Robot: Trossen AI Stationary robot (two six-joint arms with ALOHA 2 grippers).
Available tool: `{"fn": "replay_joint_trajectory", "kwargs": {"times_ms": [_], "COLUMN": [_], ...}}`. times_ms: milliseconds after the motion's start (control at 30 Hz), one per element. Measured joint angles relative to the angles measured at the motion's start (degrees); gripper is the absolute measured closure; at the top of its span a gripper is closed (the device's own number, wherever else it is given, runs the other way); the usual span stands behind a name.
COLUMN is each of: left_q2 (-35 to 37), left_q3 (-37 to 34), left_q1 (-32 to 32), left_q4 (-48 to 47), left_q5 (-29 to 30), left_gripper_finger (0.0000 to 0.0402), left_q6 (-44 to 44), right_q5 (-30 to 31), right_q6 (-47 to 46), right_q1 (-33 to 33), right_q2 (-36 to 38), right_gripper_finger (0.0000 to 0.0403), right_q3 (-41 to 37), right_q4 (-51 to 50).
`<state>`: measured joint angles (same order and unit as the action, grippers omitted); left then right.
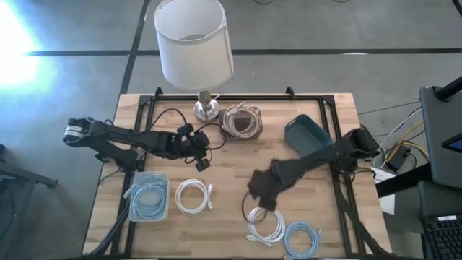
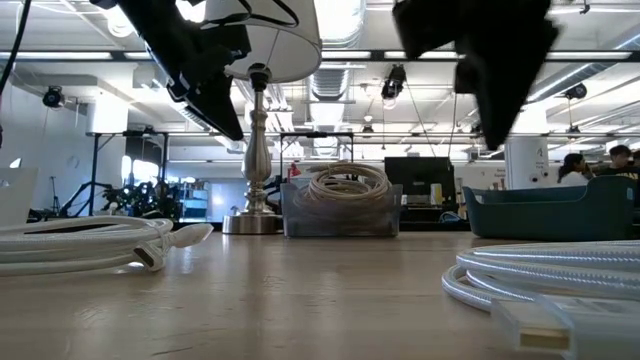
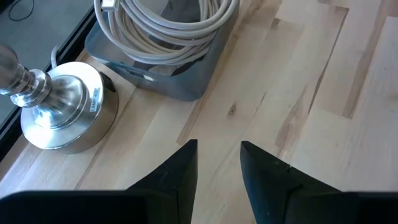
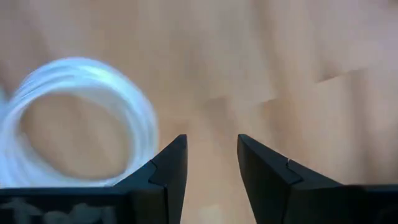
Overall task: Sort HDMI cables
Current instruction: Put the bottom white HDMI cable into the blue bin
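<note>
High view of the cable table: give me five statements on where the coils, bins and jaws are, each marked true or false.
1. Light blue coils lie in the clear bin. True.
2. The teal bin holds a white coil. False: nothing shows in it.
3. The beige coils sit beside the lamp base. True.
4. The right gripper grips a cable. False: its jaws are open and empty.
5. The left gripper grips the lamp. False: open, above bare wood.

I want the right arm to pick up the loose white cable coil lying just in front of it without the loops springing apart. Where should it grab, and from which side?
Grip across the bundled strands of the white coil on its far arc, nearest the open right gripper. Come straight down from above: the coil lies flat on the table, so only a top approach lets one finger drop inside the ring and one outside. Avoid the plug ends trailing at its near-left.
</note>
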<state>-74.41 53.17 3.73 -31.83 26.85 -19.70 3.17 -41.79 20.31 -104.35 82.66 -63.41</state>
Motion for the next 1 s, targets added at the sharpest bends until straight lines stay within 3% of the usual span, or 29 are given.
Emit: {"fn": "replay_joint_trajectory", "kwargs": {"times_ms": [200, 400, 733, 1000], "left_q2": [0.0, 0.0, 0.0, 0.0], "left_q3": [0.0, 0.0, 0.0, 0.0], "left_q1": [0.0, 0.0, 0.0, 0.0], "left_q4": [0.3, 0.3, 0.3, 0.3], "left_q5": [0.0, 0.0, 0.0, 0.0], "left_gripper_finger": [0.0277, 0.0277, 0.0277, 0.0277], "left_q6": [0.0, 0.0, 0.5, 1.9], "right_q5": [-9.1, -14.8, -16.7, -18.2], "right_q6": [-5.2, -6.7, -17.2, -17.8], "right_q1": [4.8, 5.7, 4.0, 3.9], "right_q2": [-0.1, -0.1, -0.1, -0.1], "right_gripper_finger": [0.0275, 0.0274, 0.0273, 0.0276], "right_q3": [-4.6, -12.2, -19.5, -22.6], "right_q4": [7.1, 20.3, 25.1, 31.3]}}
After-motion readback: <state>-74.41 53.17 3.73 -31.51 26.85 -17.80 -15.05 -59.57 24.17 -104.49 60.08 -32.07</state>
